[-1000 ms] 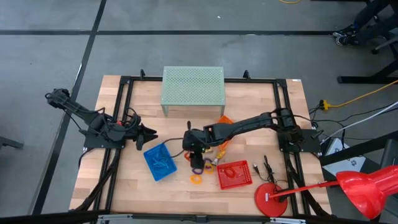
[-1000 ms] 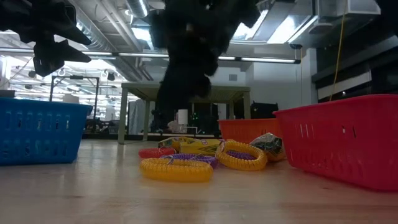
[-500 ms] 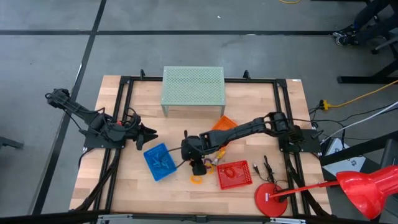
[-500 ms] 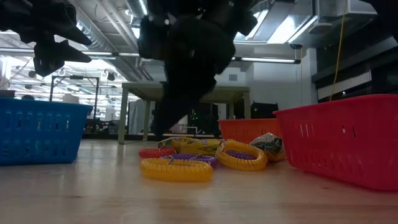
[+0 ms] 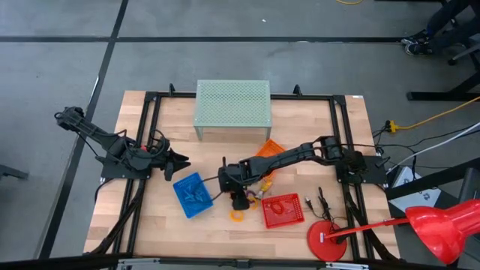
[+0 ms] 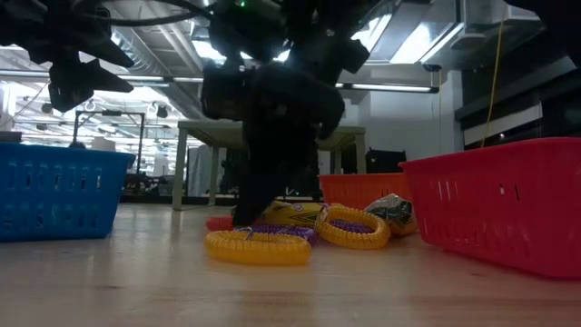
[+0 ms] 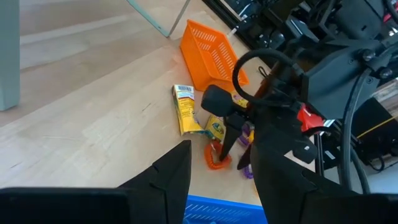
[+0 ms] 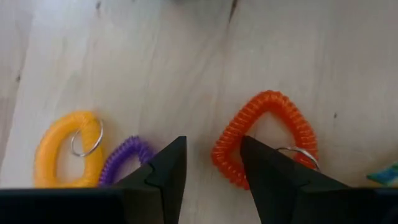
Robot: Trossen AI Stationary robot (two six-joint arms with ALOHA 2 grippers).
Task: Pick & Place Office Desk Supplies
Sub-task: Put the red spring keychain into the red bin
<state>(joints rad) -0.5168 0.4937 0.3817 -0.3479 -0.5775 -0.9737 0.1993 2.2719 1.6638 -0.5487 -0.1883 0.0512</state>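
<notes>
While the left claw (image 5: pixel 182 161) just hangs parked at mid-left of the overhead frame, a bit above the blue plastic mesh basket (image 5: pixel 193 195), the action is all in the middle. Its fingers (image 7: pixel 166 180) stand apart with nothing between them, and it hasn't budged over the last second.

Next to the right, around the centre of the frame, the right claw (image 5: pixel 238 201) has swung in from a bit higher up and dropped right onto the pile of supplies. A second ago it was clear of the desk (image 5: pixel 150 217); now in the low view it's basically touching down beside the yellow coiled wrist loop (image 6: pixel 258 246). Its fingers (image 8: pixel 163 167) are spread and hold nothing yet. From its own camera, the orange coiled loop with a key ring (image 8: pixel 263 138) sits just beside one finger, and a purple coil (image 8: pixel 124 157) and the yellow one lie on the other side. So I'd guess it's lining up for the orange loop, but nothing is pinched yet.

Further right: the orange basket (image 5: pixel 270 147) in the upper middle, then the red basket (image 5: pixel 283 210) lower down, likely where stuff ends up. Most items are still loose on the desk, so it's early days.
</notes>
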